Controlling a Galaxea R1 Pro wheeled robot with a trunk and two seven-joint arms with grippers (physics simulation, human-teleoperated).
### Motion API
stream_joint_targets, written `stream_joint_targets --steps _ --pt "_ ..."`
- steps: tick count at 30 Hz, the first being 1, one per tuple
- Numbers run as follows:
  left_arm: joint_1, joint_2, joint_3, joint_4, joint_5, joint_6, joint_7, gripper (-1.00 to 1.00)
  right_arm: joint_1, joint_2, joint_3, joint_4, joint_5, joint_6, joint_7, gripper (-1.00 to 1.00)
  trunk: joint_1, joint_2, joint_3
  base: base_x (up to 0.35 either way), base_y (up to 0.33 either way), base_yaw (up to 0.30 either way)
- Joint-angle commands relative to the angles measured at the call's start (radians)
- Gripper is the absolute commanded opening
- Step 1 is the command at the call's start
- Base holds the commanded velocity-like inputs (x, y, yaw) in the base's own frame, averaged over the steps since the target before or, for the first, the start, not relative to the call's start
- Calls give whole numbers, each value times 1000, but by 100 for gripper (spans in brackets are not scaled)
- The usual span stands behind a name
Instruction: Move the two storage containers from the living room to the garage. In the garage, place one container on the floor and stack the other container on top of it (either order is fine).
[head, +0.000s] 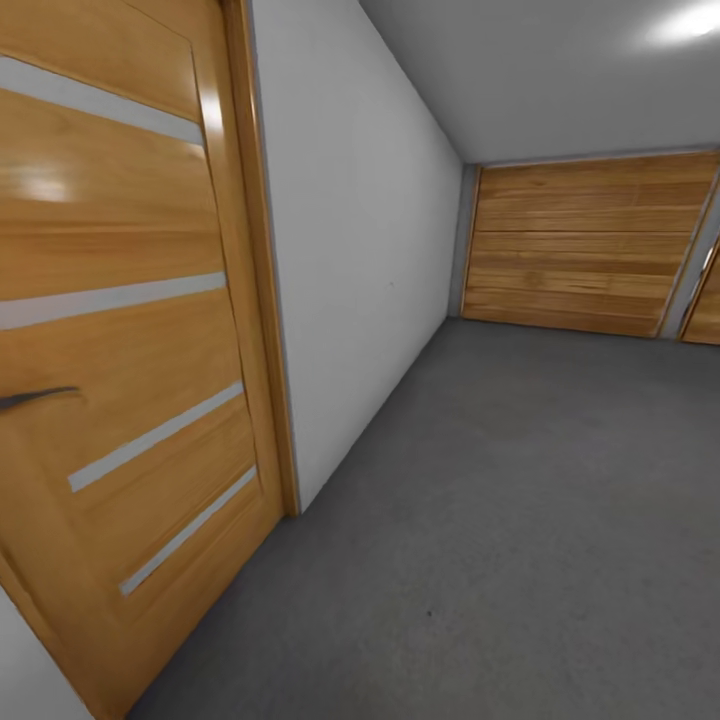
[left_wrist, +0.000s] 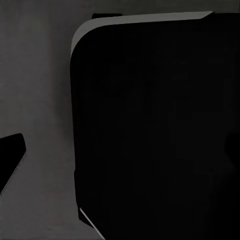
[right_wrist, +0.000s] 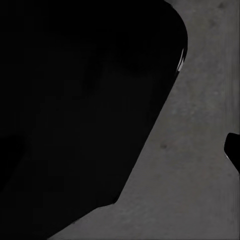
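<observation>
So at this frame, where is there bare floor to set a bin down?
The grey concrete floor lies open from the white wall on the left to the wooden garage door at the far end. Tightest spot is beside the near wooden door, at the left.

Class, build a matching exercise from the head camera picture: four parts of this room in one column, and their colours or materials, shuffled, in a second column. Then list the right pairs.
Column 1:
1. door with handle
2. side wall
3. floor
4. ceiling

Column 2:
A. dark grey speckled concrete
B. orange-brown wood with pale stripes
C. light grey with a bright light patch
D. plain white

Pairs: 1-B, 2-D, 3-A, 4-C
</observation>
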Motion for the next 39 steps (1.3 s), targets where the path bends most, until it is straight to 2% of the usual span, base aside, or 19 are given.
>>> stream_joint_targets --steps 1,24,30,39 --pt "0 0 0 0 1 -3 0 100 0 2 10 0 -8 -1 0 100 1 0 -1 322 0 0" --pt "0 0 3 0 4 -4 1 100 0 3 15 0 -3 -2 2 100 1 0 -1 322 0 4" --pt "0 0 4 0 3 -5 1 100 0 -3 15 0 -6 -5 2 100 1 0 -1 295 0 204" --pt "0 0 5 0 1 -6 1 100 0 -4 15 0 -6 -6 0 100 1 0 -1 52 0 265"
